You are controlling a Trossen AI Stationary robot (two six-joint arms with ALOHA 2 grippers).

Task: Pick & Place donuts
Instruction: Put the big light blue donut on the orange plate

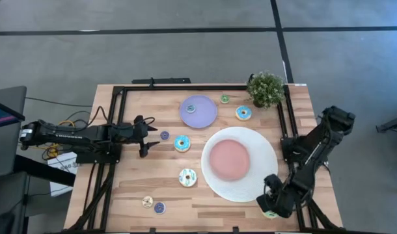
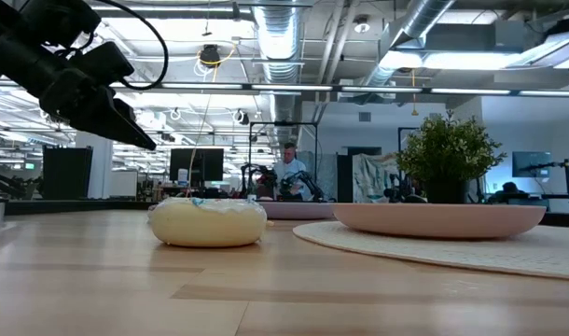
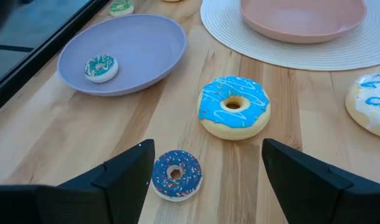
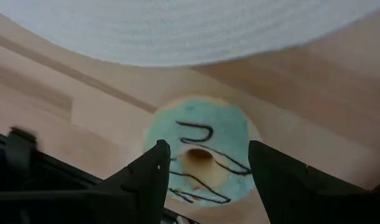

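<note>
My left gripper [image 1: 147, 135] [image 3: 207, 147] hovers open over the table's left part. A tiny purple-blue sprinkled donut [image 3: 175, 174] [image 1: 164, 135] lies on the wood between its fingers, and a blue-iced donut [image 3: 233, 107] [image 1: 181, 143] lies just beyond. My right gripper [image 1: 271, 204] [image 4: 209, 148] is open at the near right corner. Its fingers stand on either side of a pale green donut with dark stripes [image 4: 202, 157] that lies flat on the wood; no touch shows. A cream donut [image 1: 187, 177] [image 2: 208, 222], a second blue donut [image 1: 243, 113] and several tiny ones lie around.
The lavender plate [image 1: 198, 111] [image 3: 121, 53] holds a tiny green donut [image 3: 101, 67]. The pink plate on its big white placemat fills the right middle, close to my right gripper. A potted plant [image 1: 265, 89] stands at the far right. Two tiny donuts [image 1: 153, 204] lie near the front edge.
</note>
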